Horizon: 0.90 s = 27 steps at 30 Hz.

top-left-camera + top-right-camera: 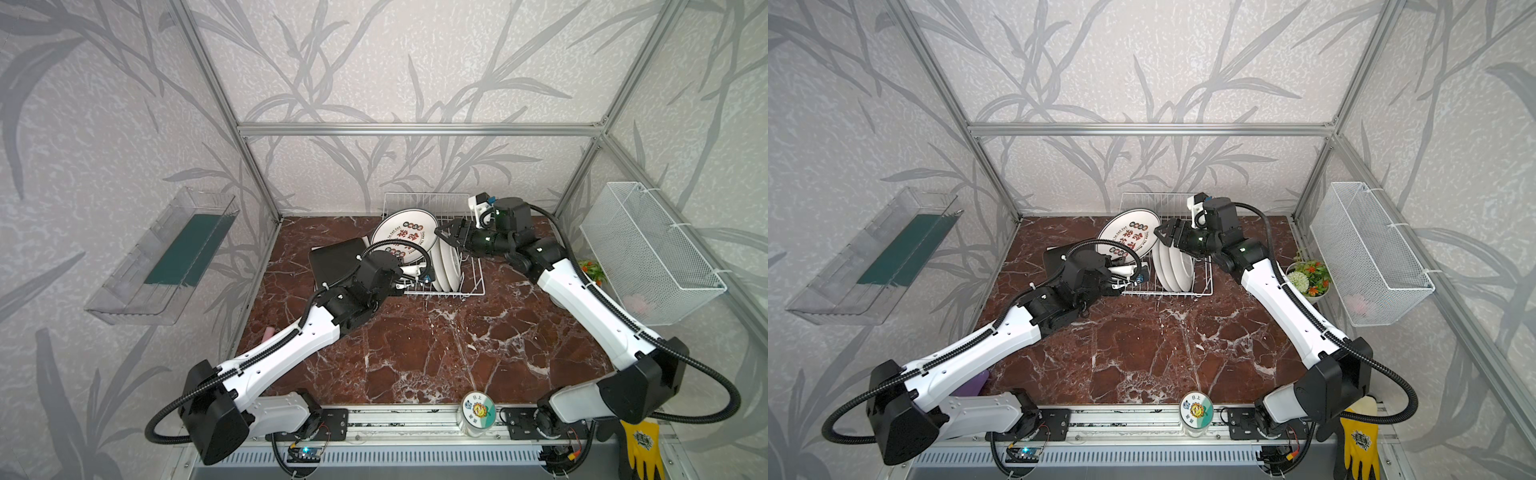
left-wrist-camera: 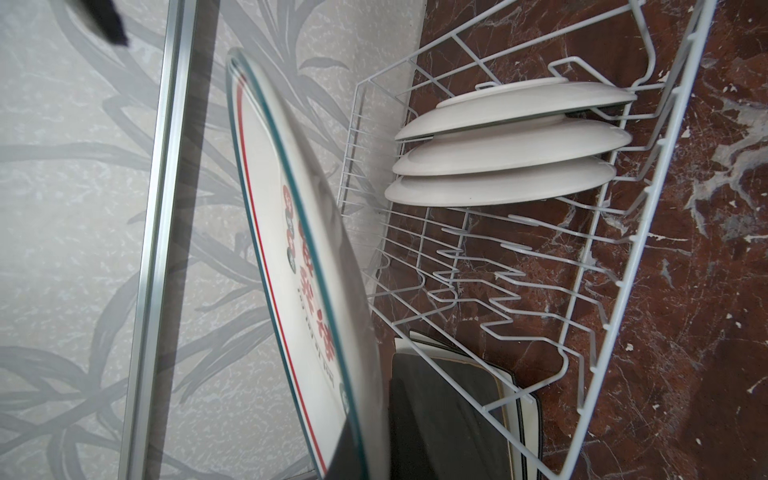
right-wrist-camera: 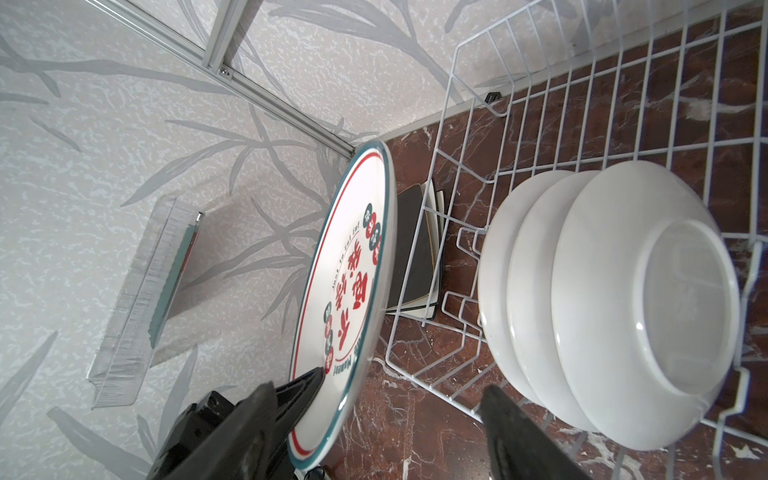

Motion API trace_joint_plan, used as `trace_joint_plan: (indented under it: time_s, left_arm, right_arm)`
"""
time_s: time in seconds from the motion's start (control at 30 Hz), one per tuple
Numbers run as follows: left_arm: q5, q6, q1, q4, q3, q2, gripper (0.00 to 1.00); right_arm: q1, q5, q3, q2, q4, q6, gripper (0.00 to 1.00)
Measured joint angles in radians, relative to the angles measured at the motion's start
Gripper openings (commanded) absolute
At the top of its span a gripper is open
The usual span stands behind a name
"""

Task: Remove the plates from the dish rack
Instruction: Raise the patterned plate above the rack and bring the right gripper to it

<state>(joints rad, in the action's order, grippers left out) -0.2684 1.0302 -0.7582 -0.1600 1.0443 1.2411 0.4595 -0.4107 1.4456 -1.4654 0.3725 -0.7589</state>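
While the left gripper (image 3: 314, 384) pinches the printed round plate (image 1: 400, 232) at ten o'clock of the dish rack (image 1: 469, 293), the right gripper (image 1: 445, 233) hangs spread at twelve o'clock of three white plates (image 1: 446, 270) inside.

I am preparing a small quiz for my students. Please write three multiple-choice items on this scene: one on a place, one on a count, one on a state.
1. Where is the black square plate relative to the dish rack? A) inside it B) beside it, outside C) under it
2. How many white plates stand together in the rack's slots? A) one B) five C) three
3. How is the right claw? A) open B) shut on a white plate C) out of view
Answers: 1B, it lies left of the rack in both top views; 2C, three stand side by side; 3A, its fingers stand apart.
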Motion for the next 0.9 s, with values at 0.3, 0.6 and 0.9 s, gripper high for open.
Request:
trace_joint_plan:
  time_s: [0.3, 0.6, 0.9]
  left_arm:
    - [0.002, 0.008, -0.006, 0.019, 0.000, 0.010, 0.00]
    - [0.000, 0.028, -0.007, 0.032, -0.002, 0.037, 0.00]
    - [-0.022, 0.058, -0.017, 0.066, -0.027, 0.051, 0.08]
  right_arm:
    - [0.015, 0.022, 0.107, -0.122, 0.026, 0.005, 0.47]
    - [0.034, 0.021, 0.202, -0.214, 0.094, 0.019, 0.28]
    - [0.031, 0.036, 0.209, -0.237, 0.123, -0.066, 0.01]
